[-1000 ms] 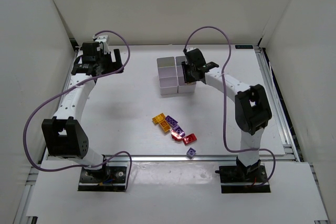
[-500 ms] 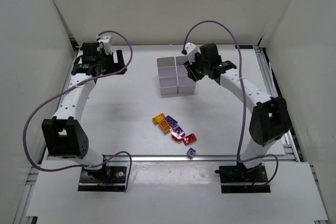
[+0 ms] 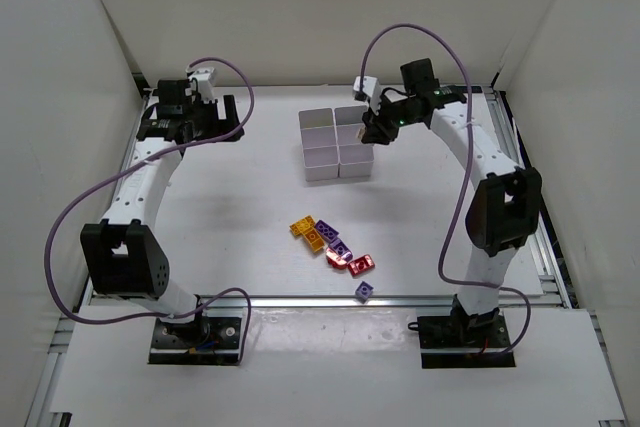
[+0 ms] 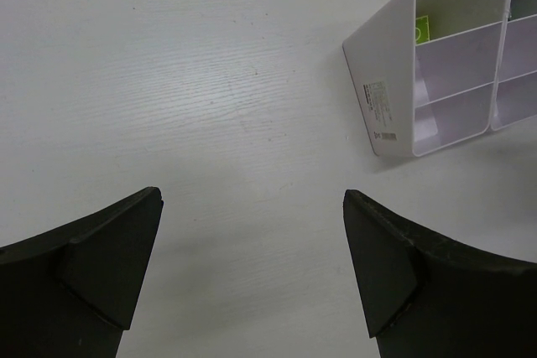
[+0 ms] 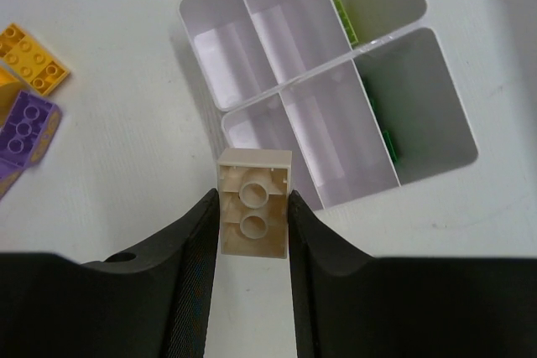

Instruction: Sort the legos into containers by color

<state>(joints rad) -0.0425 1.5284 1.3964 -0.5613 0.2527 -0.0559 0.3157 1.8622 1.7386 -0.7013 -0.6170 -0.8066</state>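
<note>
Right end effector (image 5: 253, 211) (half-closed) grips lego (image 5: 254, 180).

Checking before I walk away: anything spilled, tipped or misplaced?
Nothing stands out. The bins stand upright, the right gripper holds a tan brick, and the loose bricks lie on the table; one purple brick sits apart near the front edge.

Left pincer (image 4: 252, 199) wide apart; right pincer (image 5: 252, 205) tight around a tan lego (image 5: 254, 167), arm outstretched.
</note>
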